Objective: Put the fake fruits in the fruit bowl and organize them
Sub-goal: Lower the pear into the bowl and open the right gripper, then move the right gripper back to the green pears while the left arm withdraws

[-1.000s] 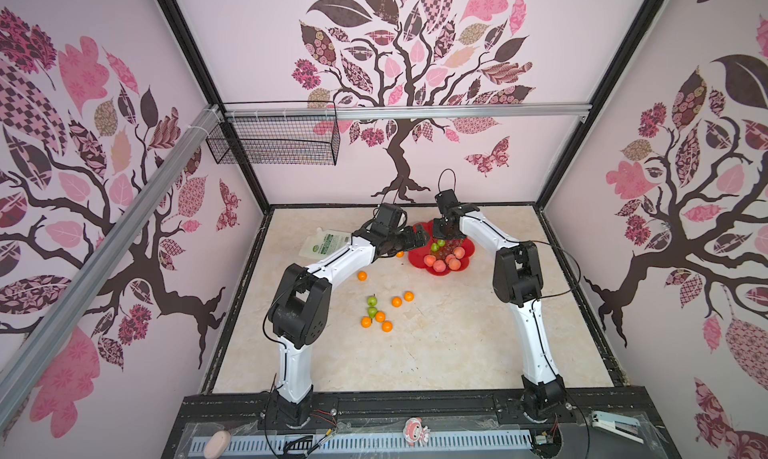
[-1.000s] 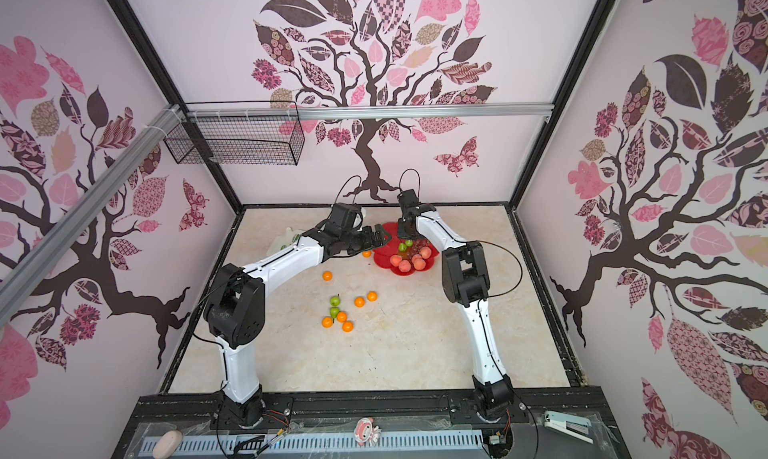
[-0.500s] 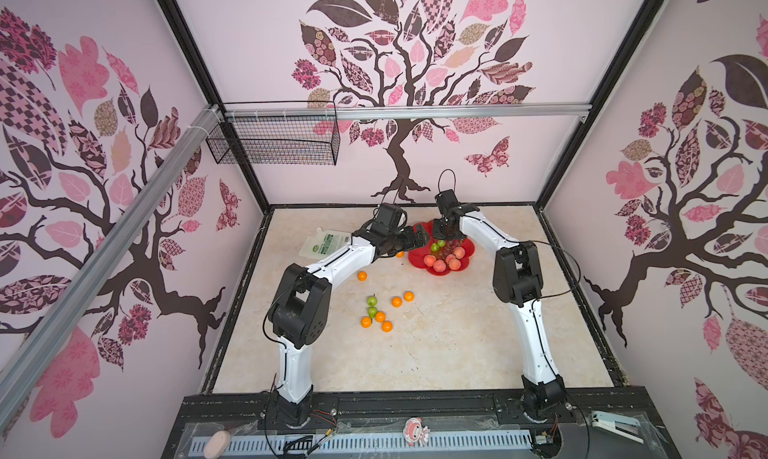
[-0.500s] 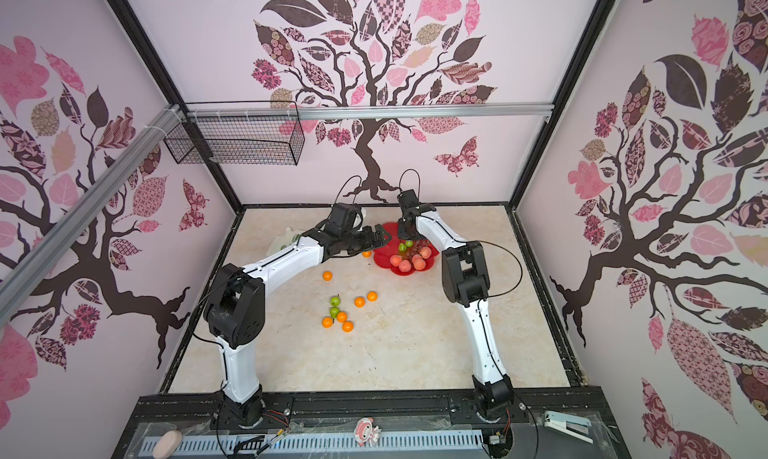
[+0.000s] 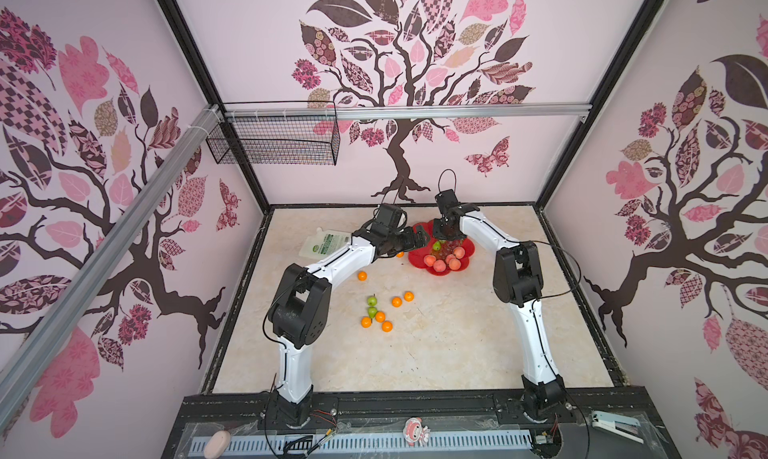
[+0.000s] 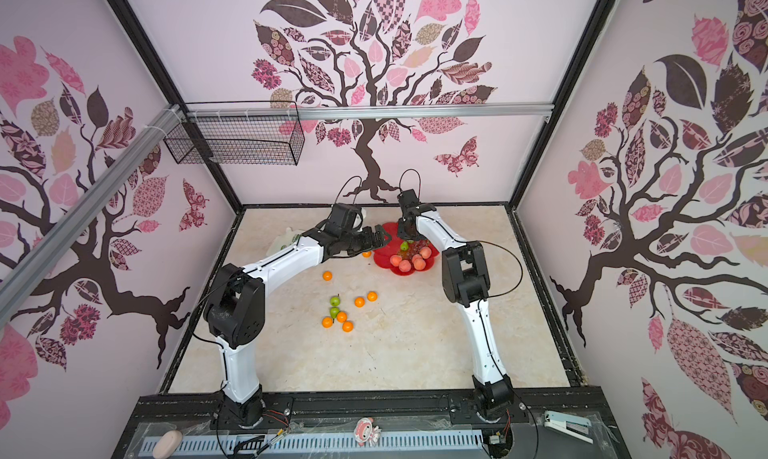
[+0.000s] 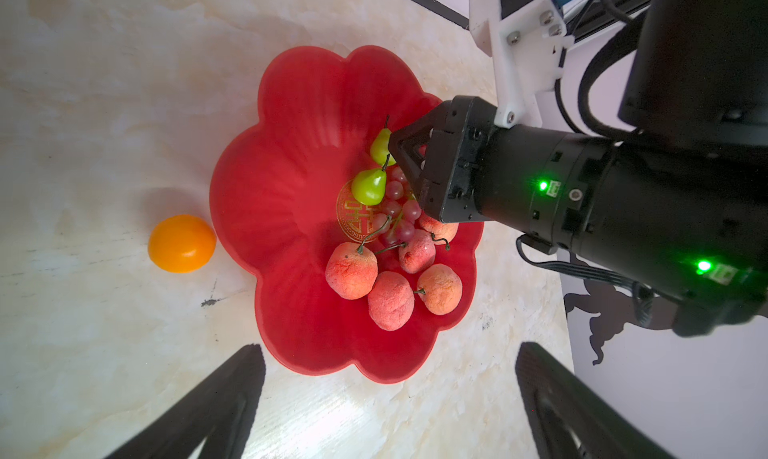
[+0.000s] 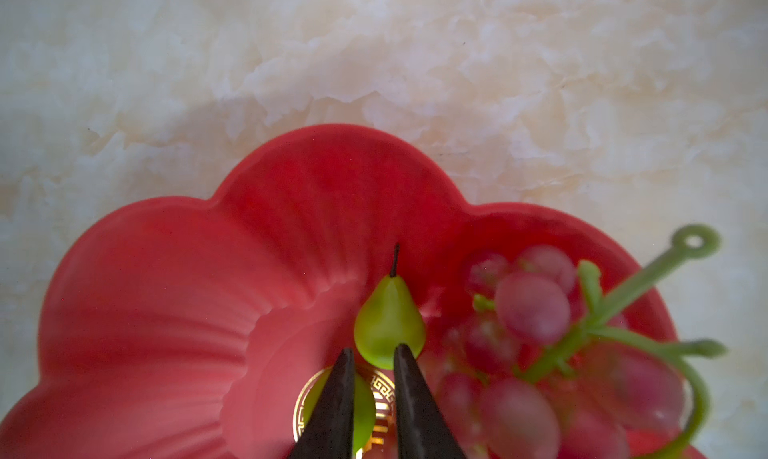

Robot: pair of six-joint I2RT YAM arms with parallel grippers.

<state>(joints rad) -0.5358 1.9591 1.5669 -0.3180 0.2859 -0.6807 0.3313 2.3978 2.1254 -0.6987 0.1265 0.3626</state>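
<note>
The bowl sits at the far middle of the table in both top views, between the two grippers. The left wrist view shows what is in it:

- Five peaches are bunched at the lower right of the dish.
- The grapes lie just above the peaches, over the gold mark.
- There are two pears, one lying on the mark and the other just past it toward the top of the frame.

All this fruit keeps to the right half of the dish.

The right gripper hangs over the bowl's centre with its jaws only a narrow slit apart (a pear lying on the gold mark shows through the gap). It grips nothing that I can see. The left gripper stands wide at the bowl's rim, at the bottom of its wrist view, and holds nothing.

Outside the bowl, one orange lies just beside the rim, at left centre of that frame. In a top view six more oranges and two loose pears are scattered on the table at centre, well apart from the bowl. The pouch lies left of the bowl, beside the left arm. The basket hangs on the wall at upper left, and I cannot tell what is in it.
</note>
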